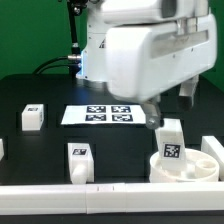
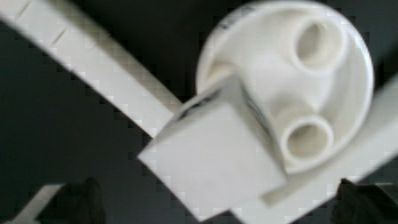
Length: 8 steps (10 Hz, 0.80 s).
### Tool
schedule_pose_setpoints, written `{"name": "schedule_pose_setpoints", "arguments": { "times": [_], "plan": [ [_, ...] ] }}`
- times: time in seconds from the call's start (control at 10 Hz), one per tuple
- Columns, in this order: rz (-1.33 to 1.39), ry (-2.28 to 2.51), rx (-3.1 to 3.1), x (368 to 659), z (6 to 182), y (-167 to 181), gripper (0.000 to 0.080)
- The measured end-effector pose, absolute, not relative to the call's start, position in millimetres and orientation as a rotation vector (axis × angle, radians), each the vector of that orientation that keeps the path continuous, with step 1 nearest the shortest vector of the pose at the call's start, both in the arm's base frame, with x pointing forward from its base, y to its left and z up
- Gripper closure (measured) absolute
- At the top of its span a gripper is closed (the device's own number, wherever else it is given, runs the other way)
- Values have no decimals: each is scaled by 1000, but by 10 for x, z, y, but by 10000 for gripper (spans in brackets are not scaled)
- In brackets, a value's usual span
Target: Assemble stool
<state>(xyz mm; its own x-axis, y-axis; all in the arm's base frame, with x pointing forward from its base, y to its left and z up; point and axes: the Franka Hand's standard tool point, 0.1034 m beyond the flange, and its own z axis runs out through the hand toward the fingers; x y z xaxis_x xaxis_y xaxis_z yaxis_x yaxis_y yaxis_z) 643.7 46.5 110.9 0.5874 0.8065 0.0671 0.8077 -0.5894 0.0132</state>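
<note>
The robot's pincer [image 1: 160, 118] is hanging with jaws apart, holding nothing, above 1 leg [image 1: 170, 146] standing in the round seat [image 1: 205, 165] at 4 o'clock in the exterior view. 2 sockets [image 2: 306, 139] are showing empty. Descending squarely over the leg should be helping a clean grip.

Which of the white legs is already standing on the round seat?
The leg at the exterior view's right, standing on the round seat. The other two legs sit apart on the black table.

White leg [image 1: 170, 142] upright in seat [image 1: 205, 160]
</note>
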Motion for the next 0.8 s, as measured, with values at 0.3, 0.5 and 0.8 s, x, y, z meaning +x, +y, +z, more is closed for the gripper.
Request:
{"name": "schedule_pose_setpoints", "arguments": {
  "times": [0.3,0.5,0.8],
  "plan": [
    [-58,-1748,-2611,6395,942,536,150],
    [-40,-1755,-2590,6349,741,622,150],
    [-36,-1711,-2616,6341,718,613,178]
  ]
}}
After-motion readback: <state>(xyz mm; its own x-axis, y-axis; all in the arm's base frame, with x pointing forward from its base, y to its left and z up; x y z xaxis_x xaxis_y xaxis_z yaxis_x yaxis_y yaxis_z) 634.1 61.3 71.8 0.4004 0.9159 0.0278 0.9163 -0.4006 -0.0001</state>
